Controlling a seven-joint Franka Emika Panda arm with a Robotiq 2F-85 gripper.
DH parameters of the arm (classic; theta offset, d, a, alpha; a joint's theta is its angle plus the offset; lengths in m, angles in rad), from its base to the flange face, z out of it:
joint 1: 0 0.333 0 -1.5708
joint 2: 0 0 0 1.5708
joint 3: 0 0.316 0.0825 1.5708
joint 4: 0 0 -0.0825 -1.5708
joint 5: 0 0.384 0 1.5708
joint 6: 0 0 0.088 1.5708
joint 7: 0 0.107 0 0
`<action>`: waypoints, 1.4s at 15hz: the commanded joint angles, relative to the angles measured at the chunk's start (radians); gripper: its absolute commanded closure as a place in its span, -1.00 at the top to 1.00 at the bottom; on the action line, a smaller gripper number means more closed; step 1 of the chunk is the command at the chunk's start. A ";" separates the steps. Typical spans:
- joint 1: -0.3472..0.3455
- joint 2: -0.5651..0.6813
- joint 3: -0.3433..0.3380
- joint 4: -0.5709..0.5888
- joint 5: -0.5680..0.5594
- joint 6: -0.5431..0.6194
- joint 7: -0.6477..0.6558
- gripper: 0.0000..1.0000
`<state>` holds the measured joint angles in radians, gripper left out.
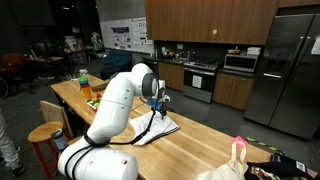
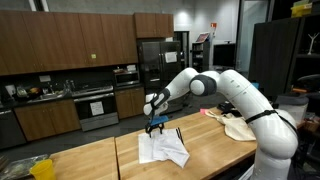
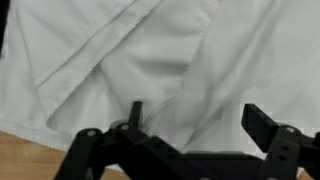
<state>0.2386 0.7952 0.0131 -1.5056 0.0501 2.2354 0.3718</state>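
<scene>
Wrist view: the white cloth (image 3: 150,60) runs off the top, left and right edges, and the gripper (image 3: 195,112) body is cut by the bottom edge. In an exterior view the arm (image 1: 112,105) is beside the cloth's left edge, and its base runs off the bottom. The small items (image 1: 86,84) at the far left end of the table (image 1: 205,140) are a stack of coloured cups and a tray of fruit.
</scene>
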 commanded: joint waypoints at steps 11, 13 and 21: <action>-0.002 0.002 0.002 0.003 -0.002 -0.002 0.002 1.00; -0.002 0.002 0.002 0.003 -0.002 -0.002 0.002 1.00; -0.020 0.010 0.015 0.038 0.041 -0.043 0.031 1.00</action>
<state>0.2388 0.7964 0.0134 -1.5047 0.0477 2.2319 0.3717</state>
